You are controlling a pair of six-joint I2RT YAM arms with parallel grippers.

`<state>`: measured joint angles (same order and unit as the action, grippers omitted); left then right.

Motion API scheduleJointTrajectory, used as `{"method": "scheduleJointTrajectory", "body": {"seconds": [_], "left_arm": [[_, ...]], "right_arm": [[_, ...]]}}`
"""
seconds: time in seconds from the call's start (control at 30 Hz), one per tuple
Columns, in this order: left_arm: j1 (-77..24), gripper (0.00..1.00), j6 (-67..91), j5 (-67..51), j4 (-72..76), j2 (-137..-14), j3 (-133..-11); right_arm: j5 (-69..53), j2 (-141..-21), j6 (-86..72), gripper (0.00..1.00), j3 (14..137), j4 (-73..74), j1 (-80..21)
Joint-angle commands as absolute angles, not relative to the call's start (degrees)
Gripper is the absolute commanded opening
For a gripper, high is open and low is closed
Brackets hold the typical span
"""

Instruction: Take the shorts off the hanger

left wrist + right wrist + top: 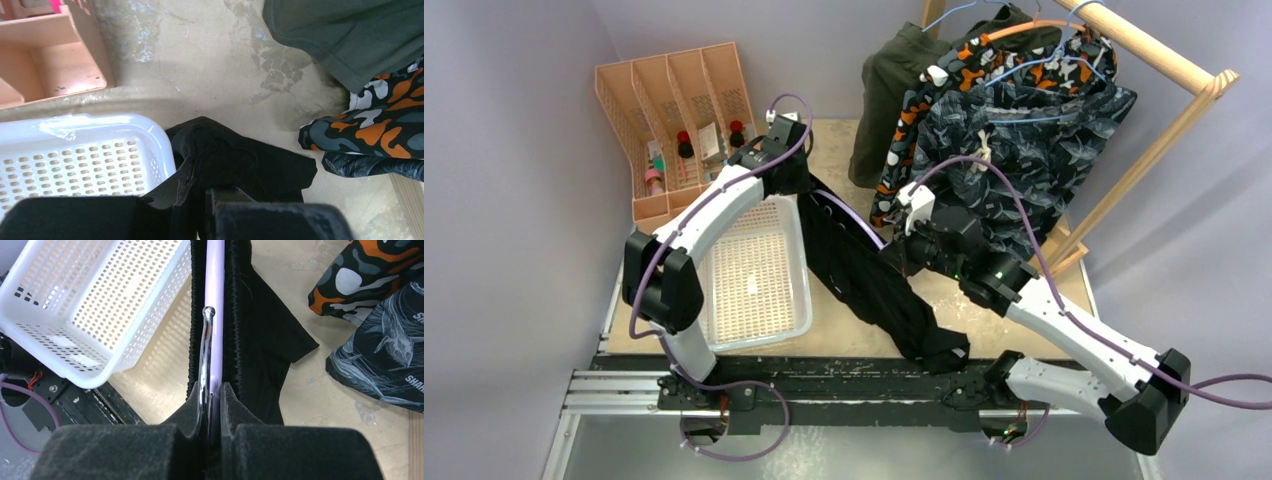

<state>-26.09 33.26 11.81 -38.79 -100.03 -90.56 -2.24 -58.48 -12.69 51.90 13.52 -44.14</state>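
My left gripper (194, 197) is pressed together on a bunched fold of the black shorts (240, 160), right beside the rim of the white basket (115, 120). From the wrist view I cannot tell whether those jaws catch anything besides fabric.

My right gripper (212, 400) is closed tight, pinching the lilac hanger (215, 295) where its metal hook (204, 365) runs along it. The gathered black waistband sits on either side of the hanger.

From above, the black shorts stretch in a taut diagonal between the two grippers, off the rack and over the desk (839, 150). The upper end is at the left gripper, near the basket's far right corner. One leg trails down and lies crumpled at the desk's near edge, close to the arm bases. The basket rests flat on the left half of the desk, touching the shorts along its right side.

The other three pairs hang from the wooden rack (1164, 60) at the desk's far right corner. The olive green shorts (889, 80) are furthest left, the orange camouflage shorts (944, 85) are next, and the blue-grey camouflage shorts (1034, 150) are in front on the right. Their hems reach down close to the right gripper.

A peach organiser (674, 100) stands at the far left corner, with small bottles in its compartments.
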Motion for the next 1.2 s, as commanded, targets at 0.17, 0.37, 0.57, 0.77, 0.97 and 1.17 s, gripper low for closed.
{"method": "scheduleJointTrajectory", "body": {"seconds": [0.17, 0.37, 0.57, 0.77, 0.97, 1.17], "left_arm": [[-21.62, 0.00, 33.90, 8.42, -31.55, -100.06, -91.91], [-21.23, 0.00, 34.45, 4.62, -31.06, -100.06, -89.76], [-21.30, 0.00, 35.09, -0.33, -27.51, -96.42, -83.12], [-23.65, 0.37, 36.64, -4.89, -23.23, -90.83, -74.85], [-25.60, 0.59, 40.78, -1.48, -22.10, -83.02, -69.05], [-27.48, 0.65, 52.60, -5.23, -9.02, -74.28, -58.48]], "right_arm": [[-1.83, -48.66, -11.59, 0.00, 47.83, 11.29, -44.43], [0.45, -43.26, -14.26, 0.00, 44.64, 5.25, -44.43], [5.98, -46.97, -18.92, 0.00, 46.94, 5.03, -44.47], [9.60, -54.55, -21.32, 0.00, 50.98, 5.89, -44.47], [9.52, -60.43, -24.43, 0.00, 54.12, 8.28, -44.47], [9.01, -62.83, -24.47, 0.00, 54.17, 5.55, -44.47]]}}
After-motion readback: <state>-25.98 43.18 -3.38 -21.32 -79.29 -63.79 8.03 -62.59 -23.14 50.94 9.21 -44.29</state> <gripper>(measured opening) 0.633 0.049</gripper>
